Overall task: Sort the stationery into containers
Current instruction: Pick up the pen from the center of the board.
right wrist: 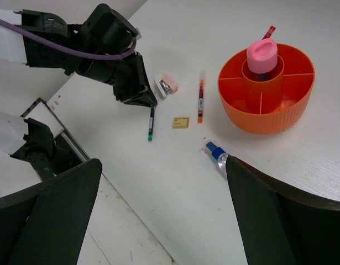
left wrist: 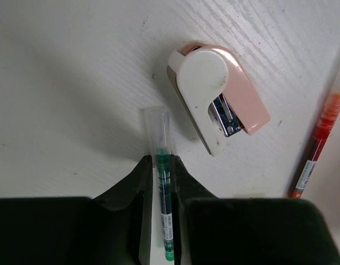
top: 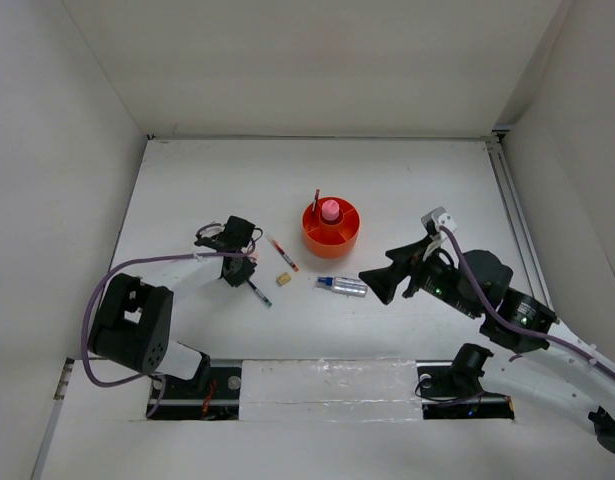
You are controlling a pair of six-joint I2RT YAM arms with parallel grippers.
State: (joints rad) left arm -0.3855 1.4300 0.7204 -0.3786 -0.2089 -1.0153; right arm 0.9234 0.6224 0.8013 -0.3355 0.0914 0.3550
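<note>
My left gripper (left wrist: 161,159) is shut on the green pen (left wrist: 163,165), which lies flat on the table; the pen also shows in the top view (top: 259,293) and the right wrist view (right wrist: 151,122). The white-pink stapler (left wrist: 214,94) lies just beyond its tips. A red pen (top: 282,252) and the tan cube (top: 283,279) lie to their right. The orange organizer (top: 312,240) holds the pink tube (top: 330,210) in its central well and another red pen (top: 315,195). My right gripper (top: 372,280) is wide open and empty, well above the level of the silvery blue-capped tube (top: 344,286).
White walls enclose the table on the left, back and right. A taped strip and both arm bases run along the near edge. The left arm's purple cable (top: 137,265) loops over the left side.
</note>
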